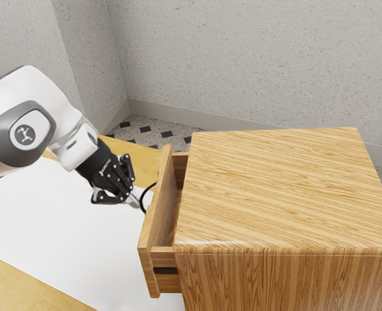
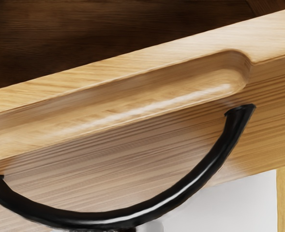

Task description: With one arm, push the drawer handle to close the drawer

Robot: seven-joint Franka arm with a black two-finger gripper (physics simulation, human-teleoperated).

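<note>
My gripper (image 1: 133, 195) is at the outer side of the pulled-out drawer (image 1: 153, 223), its fingers together and pointing at the curved black handle (image 1: 144, 197). The tips are close to the handle's outer bend; contact cannot be made out. The drawer front stands away from the wooden cabinet (image 1: 278, 188), with part of the inside showing. In the wrist view the handle (image 2: 164, 205) arcs below a grooved drawer front (image 2: 108, 113), and the dark drawer interior (image 2: 94, 36) lies beyond the front's top edge.
The cabinet's broad flat top lies on the exterior view's right. A white surface (image 1: 54, 227) with yellow wood borders (image 1: 22, 285) extends under the arm and beside the drawer. Behind are a speckled wall (image 1: 242, 58) and patterned floor.
</note>
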